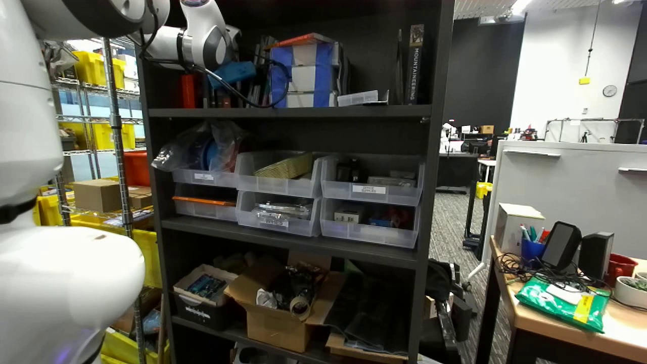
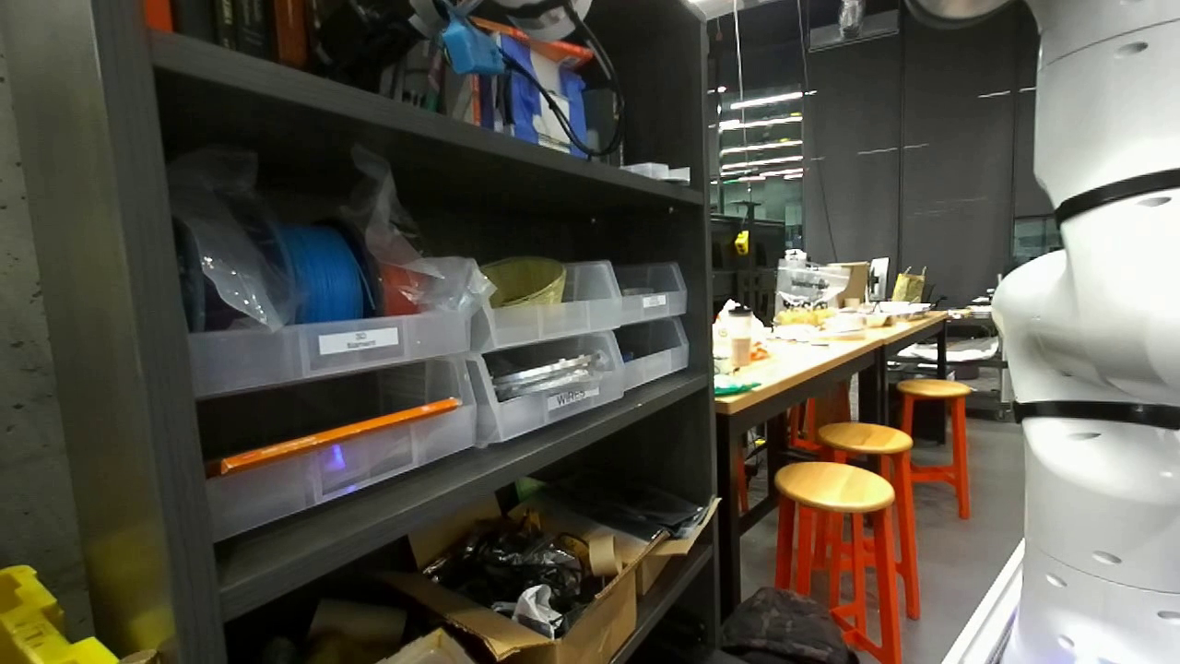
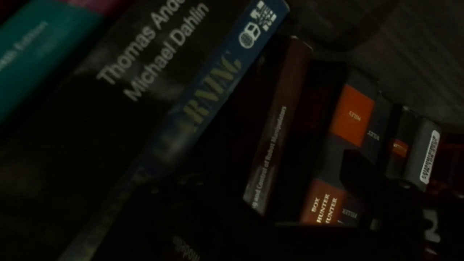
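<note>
The glossy white jointed arm [image 1: 203,23] arches up to the dark grey bookcase [image 1: 438,101] — black gripper [image 2: 364,41] near a blue-spined, gold-lettered book [image 3: 223,78] on the top shelf [image 1: 328,112]. Its jaws stand apart.

In an exterior view, the arm [image 1: 60,288] is raised at near left, its wrist [image 1: 207,43] extended far and high; in the wrist view, the end effector [image 3: 255,172] is dimly shown, jaws set apart.
</note>
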Controlling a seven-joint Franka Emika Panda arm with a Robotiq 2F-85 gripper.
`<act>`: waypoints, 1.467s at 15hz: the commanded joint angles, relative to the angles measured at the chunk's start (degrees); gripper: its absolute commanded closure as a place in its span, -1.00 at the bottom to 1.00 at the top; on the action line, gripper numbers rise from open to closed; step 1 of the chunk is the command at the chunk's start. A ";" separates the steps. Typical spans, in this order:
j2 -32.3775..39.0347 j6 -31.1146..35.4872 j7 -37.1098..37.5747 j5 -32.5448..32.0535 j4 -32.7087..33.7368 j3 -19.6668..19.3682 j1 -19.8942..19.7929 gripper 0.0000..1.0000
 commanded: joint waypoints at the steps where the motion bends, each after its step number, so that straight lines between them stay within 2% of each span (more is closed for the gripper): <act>1: 1.13 -0.82 -1.65 -0.78 1.46 -0.67 -0.66 -0.71; 7: 0.65 0.10 -0.16 -2.94 0.55 -1.26 -1.29 -0.73; 11: 1.17 0.46 0.15 -3.75 1.00 -1.34 -1.37 -0.68; 15: 1.59 2.95 5.17 -9.67 1.05 -1.94 -1.81 -0.70; 16: 1.74 3.37 6.90 -11.11 1.18 3.77 -7.49 -0.71; 22: 1.60 4.73 12.67 -16.86 1.11 8.84 -12.48 -0.76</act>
